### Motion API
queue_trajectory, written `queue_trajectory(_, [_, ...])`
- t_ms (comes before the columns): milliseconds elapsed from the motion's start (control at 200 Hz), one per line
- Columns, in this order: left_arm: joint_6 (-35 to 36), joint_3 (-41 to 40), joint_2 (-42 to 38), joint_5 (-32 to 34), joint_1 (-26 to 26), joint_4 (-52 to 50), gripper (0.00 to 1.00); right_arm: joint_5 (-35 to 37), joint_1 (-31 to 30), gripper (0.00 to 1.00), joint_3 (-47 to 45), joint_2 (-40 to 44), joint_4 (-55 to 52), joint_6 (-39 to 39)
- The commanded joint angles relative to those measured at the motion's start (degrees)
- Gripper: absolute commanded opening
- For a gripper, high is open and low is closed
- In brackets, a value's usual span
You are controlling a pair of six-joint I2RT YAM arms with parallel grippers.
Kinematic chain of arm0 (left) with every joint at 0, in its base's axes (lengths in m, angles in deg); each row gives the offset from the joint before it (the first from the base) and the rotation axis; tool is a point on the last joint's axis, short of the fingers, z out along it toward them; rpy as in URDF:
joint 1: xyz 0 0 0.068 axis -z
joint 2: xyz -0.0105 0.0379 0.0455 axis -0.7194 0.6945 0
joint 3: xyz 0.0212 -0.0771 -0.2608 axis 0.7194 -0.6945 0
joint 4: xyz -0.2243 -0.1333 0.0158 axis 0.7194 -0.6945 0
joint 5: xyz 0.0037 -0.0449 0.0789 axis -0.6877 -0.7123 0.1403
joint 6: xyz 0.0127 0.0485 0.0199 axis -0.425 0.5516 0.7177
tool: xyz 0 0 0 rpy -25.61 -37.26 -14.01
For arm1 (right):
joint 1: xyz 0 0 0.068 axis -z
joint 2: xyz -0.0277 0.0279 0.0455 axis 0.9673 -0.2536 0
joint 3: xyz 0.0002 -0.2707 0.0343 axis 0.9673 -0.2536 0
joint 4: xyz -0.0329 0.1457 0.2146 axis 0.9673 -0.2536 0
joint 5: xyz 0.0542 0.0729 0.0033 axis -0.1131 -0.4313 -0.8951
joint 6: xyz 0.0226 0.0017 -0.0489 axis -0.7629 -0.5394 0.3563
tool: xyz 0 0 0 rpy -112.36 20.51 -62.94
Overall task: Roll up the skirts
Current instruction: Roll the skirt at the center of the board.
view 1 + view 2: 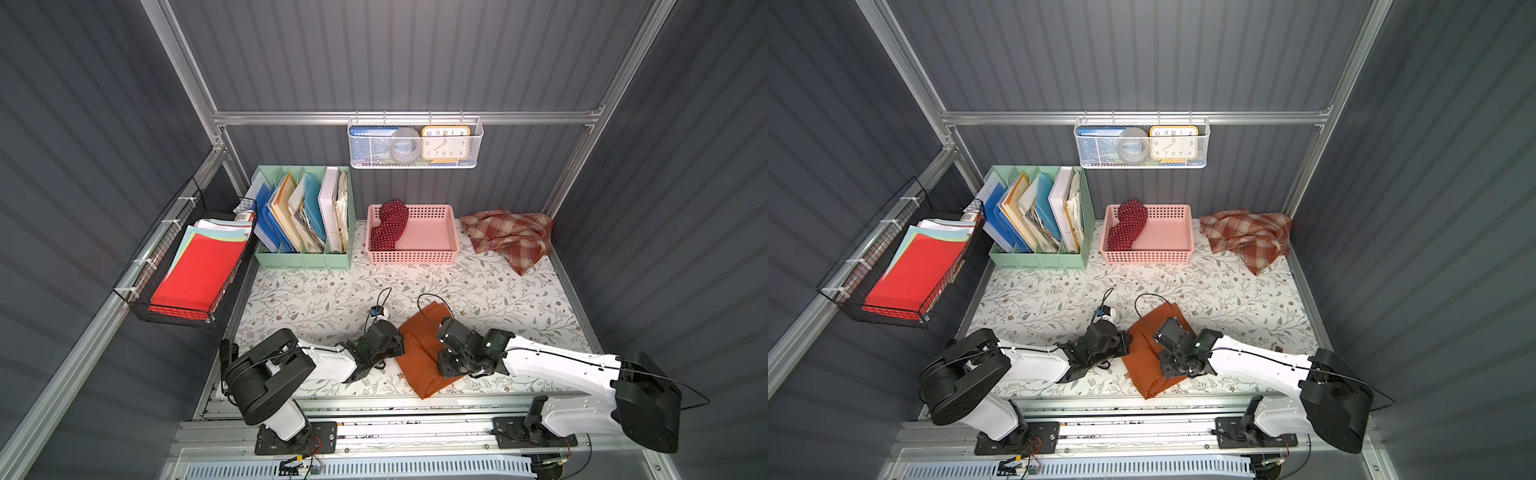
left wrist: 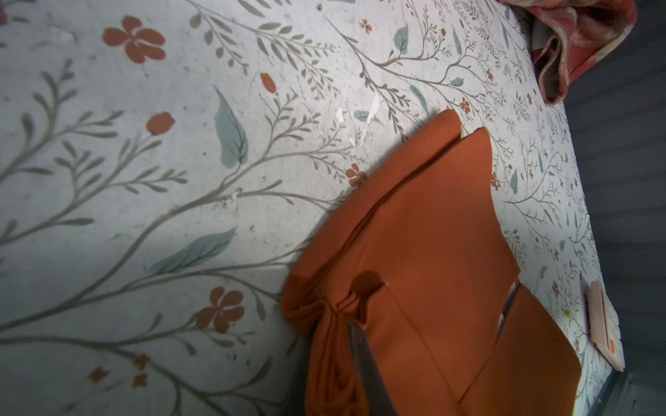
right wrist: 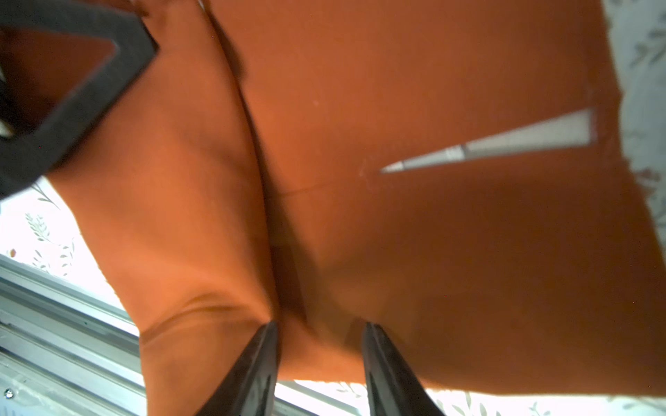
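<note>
Grey ribbed walls close round a table (image 1: 316,299) with a floral cover; at its near edge, about the middle, the orange skirt (image 1: 419,365) lies folded in a long strip running from near to far, its near corner reaching the table's edge; both arms reach in from the near rail and meet over it. At the skirt's left edge the left gripper (image 2: 355,313) is closed tight on a bunch of the orange cloth, which gathers into small pleats at the pinch in the left wrist view. On the skirt's right side the right gripper (image 3: 320,335) points down at the cloth with its jaws standing moderately apart; in the right wrist view its two dark fingers (image 3: 382,360) straddle a low ridge of the fabric; whether they press on it I cannot tell. Far from the arms, the dotted skirt (image 1: 390,226) sits bunched in the left end of a pink basket (image 1: 436,257) at the far middle of the table, part of it over the far rim; the plaid skirt (image 1: 509,235) lies crumpled in the far right corner, just right of the basket. Left of the basket stands a green file rack (image 1: 303,262) full of folders; a black wire tray (image 1: 166,316) on the left wall holds red paper (image 1: 199,270); a white mesh basket (image 1: 411,164) on the far wall holds a clock (image 1: 445,143).
</note>
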Motion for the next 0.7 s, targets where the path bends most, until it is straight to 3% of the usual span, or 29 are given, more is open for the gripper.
queue_trajectory(0, [-1.28, 1.55, 0.17, 4.35, 0.83, -7.92, 0.00, 0.59, -0.80, 0.46, -0.72, 0.62, -4.29, -1.43])
queue_trajectory(185, [-2.04, 3.73, -0.53, 6.67, 2.59, -12.08, 0.00, 9.15, -5.19, 0.41, 4.21, 6.23, -8.54, -0.81])
queue_trajectory(430, [-4.87, 5.76, -0.60, 9.55, 5.55, -16.39, 0.00, 7.07, -7.29, 0.01, 4.81, 8.11, -2.76, 1.16])
queue_trajectory(695, [-11.38, 7.01, 1.47, 13.10, 8.68, -18.61, 0.00, 2.90, -7.33, 0.00, 1.48, 3.97, 0.62, 0.41])
